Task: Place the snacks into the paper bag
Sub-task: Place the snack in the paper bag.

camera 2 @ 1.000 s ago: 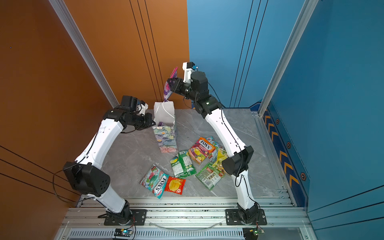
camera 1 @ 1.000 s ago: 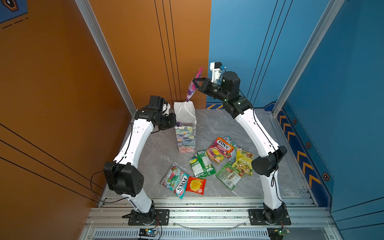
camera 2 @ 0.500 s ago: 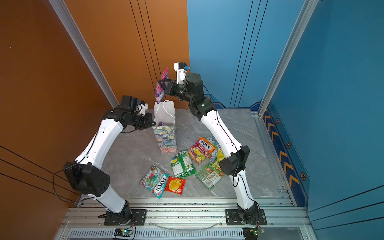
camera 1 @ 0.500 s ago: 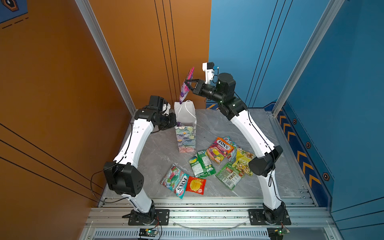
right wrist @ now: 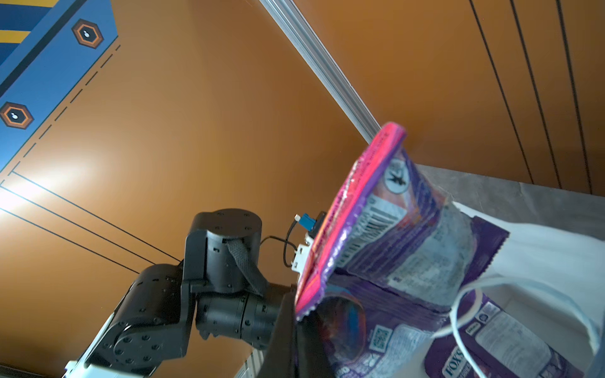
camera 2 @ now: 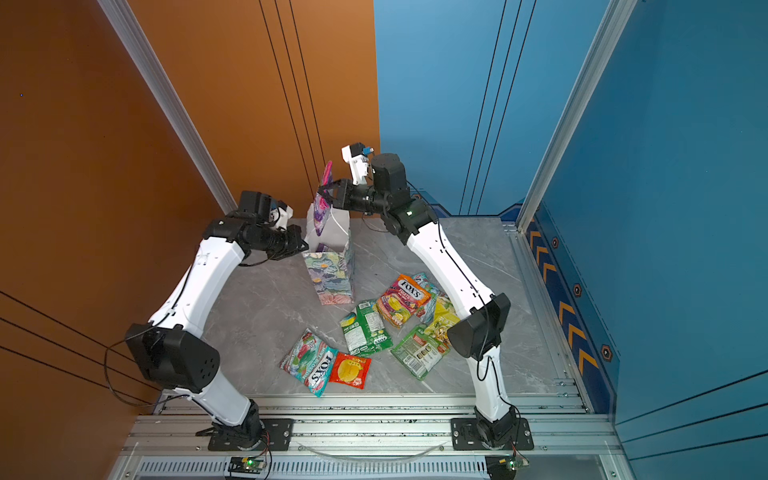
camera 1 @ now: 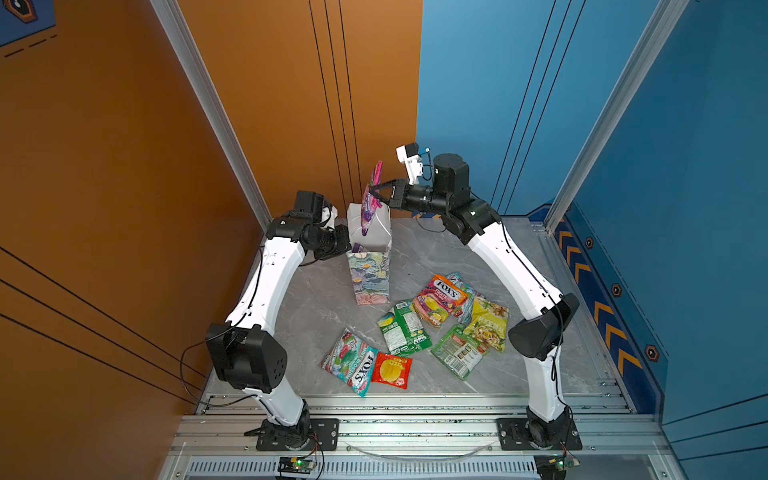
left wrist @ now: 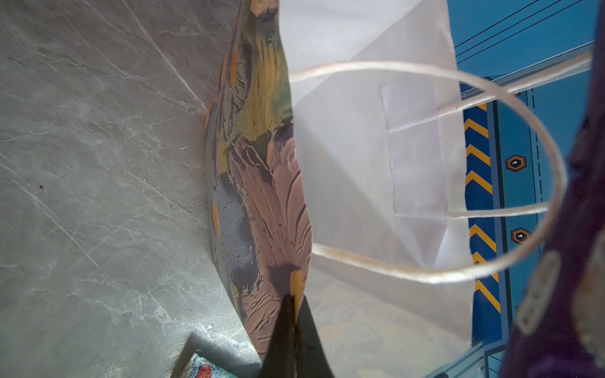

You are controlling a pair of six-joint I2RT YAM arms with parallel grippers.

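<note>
Right hand (camera 1: pixel 375 194): pressed together, pinching a purple packet (camera 1: pixel 370 205) partway down one side.
Purple packet: hangs upright from the right hand and is seen edge-on in both top views. Its lower end is over the open mouth of the paper bag (camera 1: pixel 369 274); whether it has passed the rim cannot be told.
Left hand (left wrist: pixel 296 304): black fingers closed on the bag's rim at a floral-printed edge, the paper nipped between them.
Paper bag: upright on the worktop (camera 1: pixel 320 307), directly below the right hand and just beside the left hand, with the white inside showing.
Cord handle (left wrist: pixel 425 278): a white loop arching across the mouth, between the left hand and the purple packet.
Second purple packet (right wrist: pixel 501 347): lying inside the bag, below the right hand.
Loose snacks: flat on the worktop, well apart from both hands, on the side towards the arm bases.
Cluster nearer the right arm: orange packet (camera 1: pixel 440 296), yellow pouch (camera 1: pixel 488 322), green pouch (camera 1: pixel 402 330) and second green pouch (camera 1: pixel 457 355), overlapping or touching.
Pair nearer the left arm: teal packet (camera 1: pixel 351 365), with the red-yellow sachet (camera 1: pixel 390 370) touching its edge.
</note>
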